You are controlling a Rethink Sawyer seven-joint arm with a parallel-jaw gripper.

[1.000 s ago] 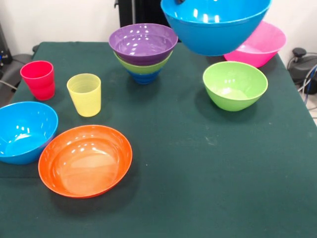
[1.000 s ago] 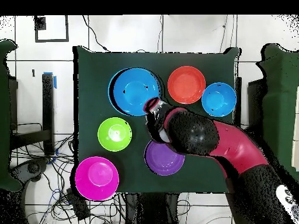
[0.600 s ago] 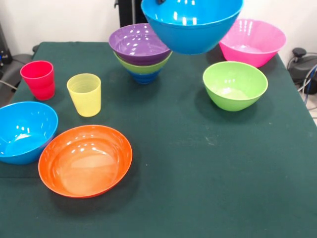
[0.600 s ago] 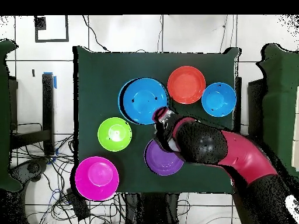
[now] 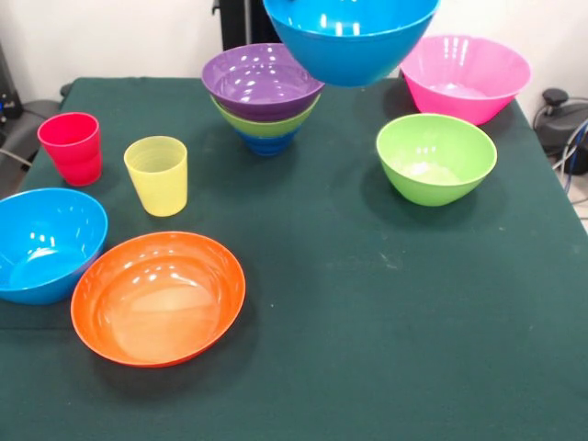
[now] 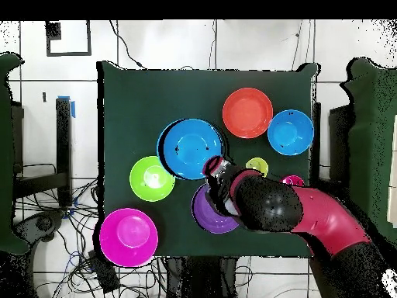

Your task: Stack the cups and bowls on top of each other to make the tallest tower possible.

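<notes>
Gripping the rim of a light blue bowl (image 5: 351, 41), our gripper (image 6: 212, 166) shows only in the overhead view, at the bowl's lower-right edge; we judge it clamped there because the bowl hangs clear of the table (image 5: 386, 303), though we cannot make out the fingers themselves. In the front view the carried bowl sits at the top centre of the frame, just right of and above the tower (image 5: 265, 96), which stands upper centre-left

As we read it, the tower holds three bowls so far: purple on top, lime green under it, dark blue lowest. Loose on the cloth are the pink bowl (image 5: 467, 78) at upper right, a lime green bowl (image 5: 435, 157) below it, the orange bowl (image 5: 158, 297) and a second light blue bowl (image 5: 44, 243) at lower left, and the red cup (image 5: 72, 147) and yellow cup (image 5: 158, 175) at left. So most of the pile is ahead of us

The carried bowl points mouth up, its axis close to vertical and its rim nearly level, tilted slightly if at all
</notes>
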